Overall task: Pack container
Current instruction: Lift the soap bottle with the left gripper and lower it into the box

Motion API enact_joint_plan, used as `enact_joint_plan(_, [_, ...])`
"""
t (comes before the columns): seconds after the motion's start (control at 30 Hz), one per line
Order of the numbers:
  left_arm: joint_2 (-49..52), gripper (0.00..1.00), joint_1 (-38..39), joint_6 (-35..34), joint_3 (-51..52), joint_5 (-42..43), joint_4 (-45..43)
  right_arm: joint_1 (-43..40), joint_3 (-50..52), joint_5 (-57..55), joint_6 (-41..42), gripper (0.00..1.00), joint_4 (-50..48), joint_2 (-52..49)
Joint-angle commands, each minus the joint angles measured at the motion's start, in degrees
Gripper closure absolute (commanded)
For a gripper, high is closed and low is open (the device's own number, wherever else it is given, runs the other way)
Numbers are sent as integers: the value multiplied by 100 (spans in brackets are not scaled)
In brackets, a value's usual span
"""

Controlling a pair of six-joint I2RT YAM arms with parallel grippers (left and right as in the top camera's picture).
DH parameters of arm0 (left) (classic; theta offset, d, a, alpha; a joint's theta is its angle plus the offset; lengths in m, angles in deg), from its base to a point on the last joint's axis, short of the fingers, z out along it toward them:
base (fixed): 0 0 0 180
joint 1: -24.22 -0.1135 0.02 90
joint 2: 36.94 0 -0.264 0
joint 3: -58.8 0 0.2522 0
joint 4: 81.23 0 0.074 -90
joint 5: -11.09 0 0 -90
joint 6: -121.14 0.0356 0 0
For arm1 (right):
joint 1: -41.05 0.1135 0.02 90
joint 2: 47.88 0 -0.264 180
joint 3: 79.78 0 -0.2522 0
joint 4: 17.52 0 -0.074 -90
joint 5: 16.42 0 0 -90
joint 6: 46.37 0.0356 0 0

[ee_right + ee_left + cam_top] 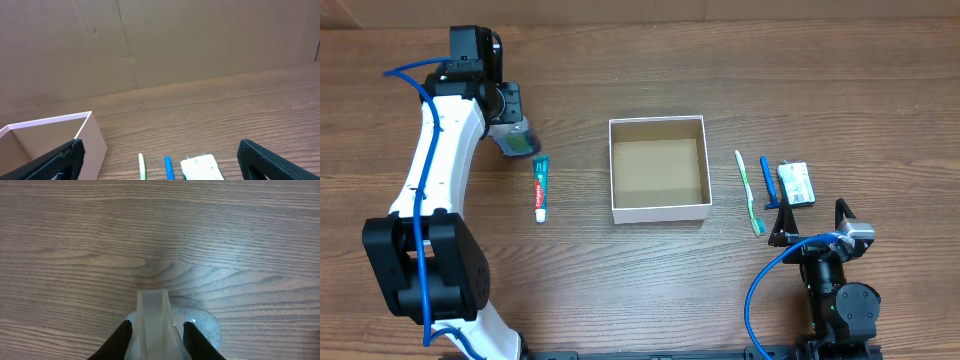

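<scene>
The container (pixel 658 211), a square white box with a brown inside, stands open and empty at the table's middle; its corner shows in the right wrist view (pixel 90 135). My left gripper (pixel 517 141) is far left of it, shut on a clear plastic bottle (pixel 157 330) that rests on the wood. A toothpaste tube (pixel 540 188) lies between that gripper and the container. My right gripper (pixel 808 222) is open and empty, just in front of a green toothbrush (pixel 749 192), a blue razor (pixel 768 181) and a white-and-green packet (pixel 797 184).
A brown cardboard wall (pixel 150 40) stands along the table's far edge. The toothbrush, the razor and the packet (pixel 202 167) lie close together right of the container. Bare wood lies in front of the container.
</scene>
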Motion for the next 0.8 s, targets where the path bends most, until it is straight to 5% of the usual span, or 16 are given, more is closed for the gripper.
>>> enact_joint_plan(0.0, [-280,84,-33,177,-240,52,-7,-11,59,7,-4,0,-28,39])
enact_joint_plan(0.23, [-1639,82,188,-33,-400,721,-57,-11,59,7,-4,0,-28,39])
enact_joint_plan(0.43, [-2500,87,1270,-811,-400,708,-146,-11,59,7,-4,0,-28,39])
enact_joint_plan(0.77, [-2057,87,3230,-1593,-400,-282,-354,-11,59,7,-4,0,-28,39])
